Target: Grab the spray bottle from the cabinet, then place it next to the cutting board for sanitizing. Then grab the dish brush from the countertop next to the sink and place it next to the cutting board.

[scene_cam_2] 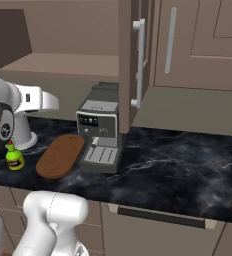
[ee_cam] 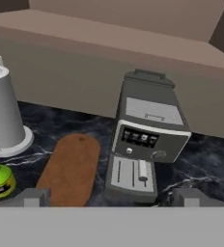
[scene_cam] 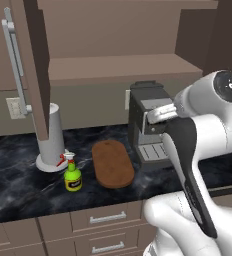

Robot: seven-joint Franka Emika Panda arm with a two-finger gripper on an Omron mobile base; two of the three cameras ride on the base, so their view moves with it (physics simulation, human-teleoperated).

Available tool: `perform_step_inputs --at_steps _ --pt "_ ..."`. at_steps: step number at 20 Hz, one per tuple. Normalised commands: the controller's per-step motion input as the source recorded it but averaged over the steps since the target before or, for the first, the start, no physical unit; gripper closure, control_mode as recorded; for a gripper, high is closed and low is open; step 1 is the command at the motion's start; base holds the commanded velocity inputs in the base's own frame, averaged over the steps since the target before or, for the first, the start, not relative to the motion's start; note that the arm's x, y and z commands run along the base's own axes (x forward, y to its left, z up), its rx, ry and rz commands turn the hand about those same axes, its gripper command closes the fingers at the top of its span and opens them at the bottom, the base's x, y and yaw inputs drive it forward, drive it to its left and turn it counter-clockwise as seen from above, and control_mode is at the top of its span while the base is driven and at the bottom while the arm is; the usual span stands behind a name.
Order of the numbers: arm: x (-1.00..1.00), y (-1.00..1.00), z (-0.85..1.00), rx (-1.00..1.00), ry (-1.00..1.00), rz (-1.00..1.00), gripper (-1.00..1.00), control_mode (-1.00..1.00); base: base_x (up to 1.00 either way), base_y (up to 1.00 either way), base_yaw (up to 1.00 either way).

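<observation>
The spray bottle (scene_cam: 73, 176) stood upright on the counter (scene_cam: 18, 185), just left of the cutting board (scene_cam: 112, 163) and apart from it by a narrow strip of black marble, with the base of a grey paper-towel holder (scene_cam: 52, 136) right behind it. That half of the job looked finished, so the step in hand was judged to be fetching the dish brush, which lay somewhere these pictures did not reach.

The gripper (ee_cam: 111, 197) hung above the counter's front edge with its jaws spread wide and nothing between them, looking down on the board and the espresso machine (ee_cam: 147, 135) beside it. The cabinet (scene_cam_2: 130, 65) door stood open, edge-on to the counter over the machine.

To do the fetch well, the arm would probably need lifting clear first and swinging wide of that open door and the tall machine. The brush has a thin handle, so the jaws should come down across it and close squarely. For the drop, the free marble along the board's near side seemed safest, well clear of the bottle so it would not be tipped.
</observation>
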Motion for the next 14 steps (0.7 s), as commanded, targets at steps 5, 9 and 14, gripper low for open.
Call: perform_step_inputs --at_steps 5,9,14 --pt "-0.44 -0.27 0.0 0.04 0.03 -0.1 -1.0 -1.0 0.0 0.0 0.0" --pt "-0.39 -0.07 0.0 0.01 0.0 -0.1 -1.0 -1.0 0.0 0.0 0.0" --pt "-0.37 -0.2 0.0 0.02 0.0 -0.07 -1.0 -1.0 0.0 0.0 0.0"
